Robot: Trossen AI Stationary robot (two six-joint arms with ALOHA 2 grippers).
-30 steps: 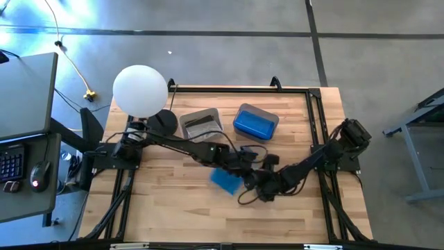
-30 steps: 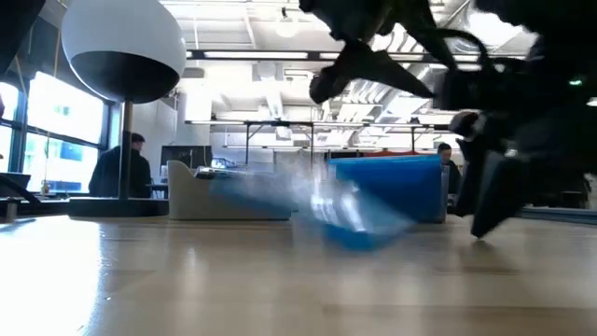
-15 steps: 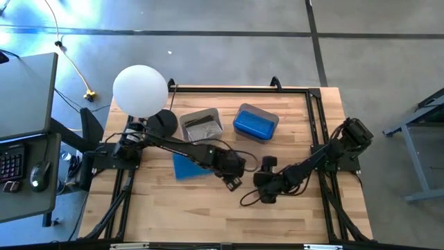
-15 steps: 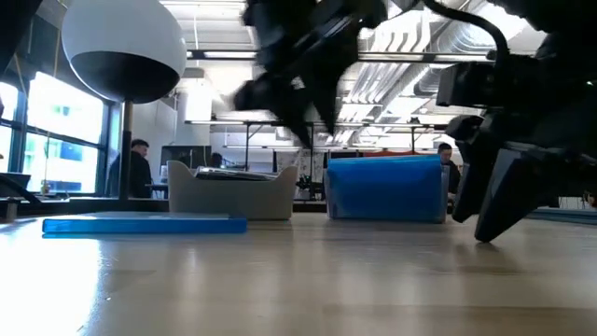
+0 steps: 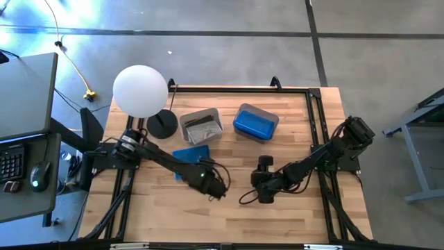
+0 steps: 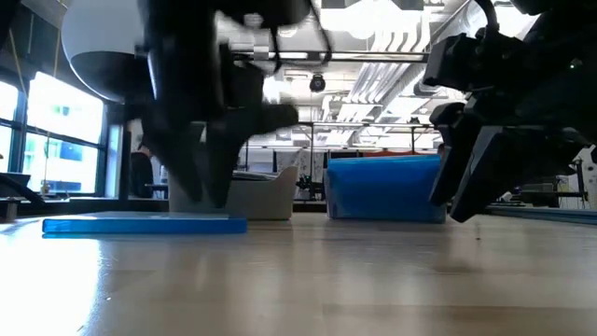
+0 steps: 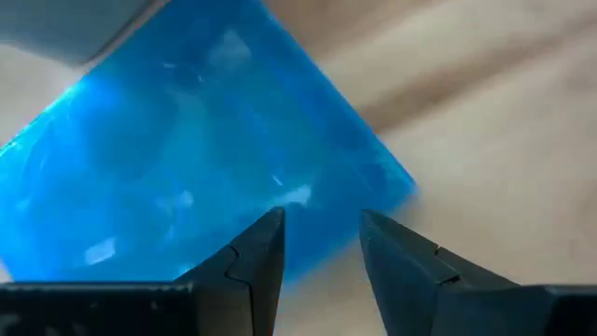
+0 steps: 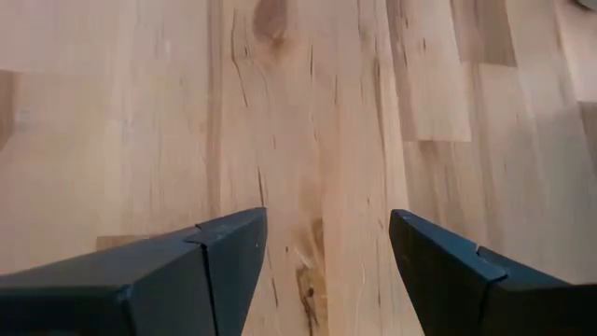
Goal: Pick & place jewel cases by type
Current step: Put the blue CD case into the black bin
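A translucent blue jewel case (image 5: 191,153) (image 6: 140,224) lies flat on the wooden table, left of centre. My left gripper (image 5: 207,177) (image 7: 322,238) points steeply down over its near right corner, open by a narrow gap with nothing between the fingers. The blue case (image 7: 187,140) fills the left wrist view just past the fingertips. No touch shows. My right gripper (image 5: 262,194) (image 8: 326,233) hangs open over bare wood right of centre. Dark jewel cases lie in the grey tub (image 5: 201,125).
A blue tub (image 5: 255,121) stands beside the grey tub at the table's far middle. A white globe lamp (image 5: 141,90) with a black foot stands at the far left. Bare wood lies along the near edge and between the two grippers. People show in the room behind.
The blue case was tilted and blurred under my left gripper at the table's middle. It now lies flat farther toward the left edge. My left gripper has followed it to the left and down, tipping from near level to steeply downward. My right gripper has stayed in place.
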